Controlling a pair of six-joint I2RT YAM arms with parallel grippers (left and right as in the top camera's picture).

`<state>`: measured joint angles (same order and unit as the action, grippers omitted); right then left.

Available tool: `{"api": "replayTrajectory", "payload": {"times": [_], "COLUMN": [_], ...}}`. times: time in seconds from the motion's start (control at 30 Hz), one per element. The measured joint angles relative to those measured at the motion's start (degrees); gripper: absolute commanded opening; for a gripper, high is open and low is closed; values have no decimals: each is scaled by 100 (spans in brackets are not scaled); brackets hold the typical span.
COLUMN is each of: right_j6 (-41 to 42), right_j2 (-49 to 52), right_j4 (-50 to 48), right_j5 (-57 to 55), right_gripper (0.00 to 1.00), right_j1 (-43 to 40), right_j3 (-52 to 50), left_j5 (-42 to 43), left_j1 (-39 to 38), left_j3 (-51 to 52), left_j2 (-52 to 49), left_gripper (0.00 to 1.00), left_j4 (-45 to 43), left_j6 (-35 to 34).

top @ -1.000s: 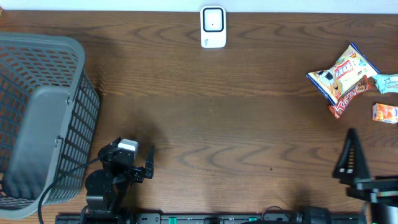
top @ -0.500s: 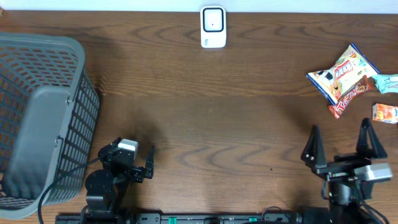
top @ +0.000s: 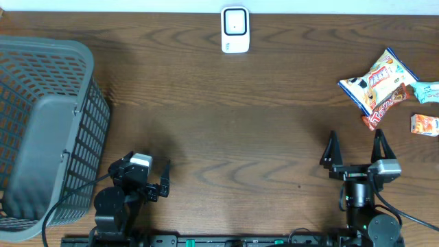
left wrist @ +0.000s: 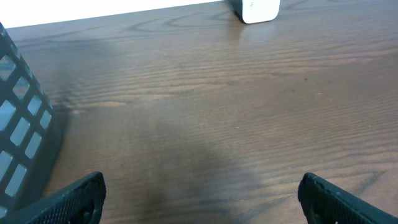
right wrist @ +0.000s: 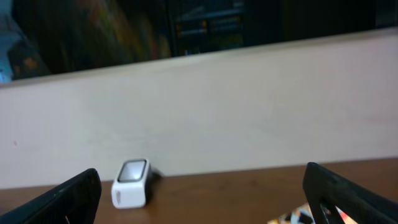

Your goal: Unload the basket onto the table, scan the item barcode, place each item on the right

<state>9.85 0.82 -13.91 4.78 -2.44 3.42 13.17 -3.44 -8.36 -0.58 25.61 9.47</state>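
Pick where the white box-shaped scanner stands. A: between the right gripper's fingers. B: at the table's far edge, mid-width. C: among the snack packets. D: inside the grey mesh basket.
B: the white box-shaped scanner stands alone at the far edge of the brown wooden table, near its middle.

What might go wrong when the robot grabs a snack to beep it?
The snack packets lie bunched together, some touching, so the open right pincer might grab two at once. The white scanner stands far off at the back edge of the table, so a crinkly packet might slip on the way, or its barcode might face away.
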Motion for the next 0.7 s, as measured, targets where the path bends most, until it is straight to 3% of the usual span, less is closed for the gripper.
{"api": "replayTrajectory", "payload": {"times": [0.7], "right_j6": [-168], "right_j2": [-15], "right_j4": [1794], "right_j5": [-315], "right_gripper": [99], "right_j1": [7], "right_j3": [-304], "left_j5": [0], "left_j1": [0], "left_j3": [0], "left_j2": [0], "left_gripper": [98], "left_j4": [0], "left_j6": [0]}}
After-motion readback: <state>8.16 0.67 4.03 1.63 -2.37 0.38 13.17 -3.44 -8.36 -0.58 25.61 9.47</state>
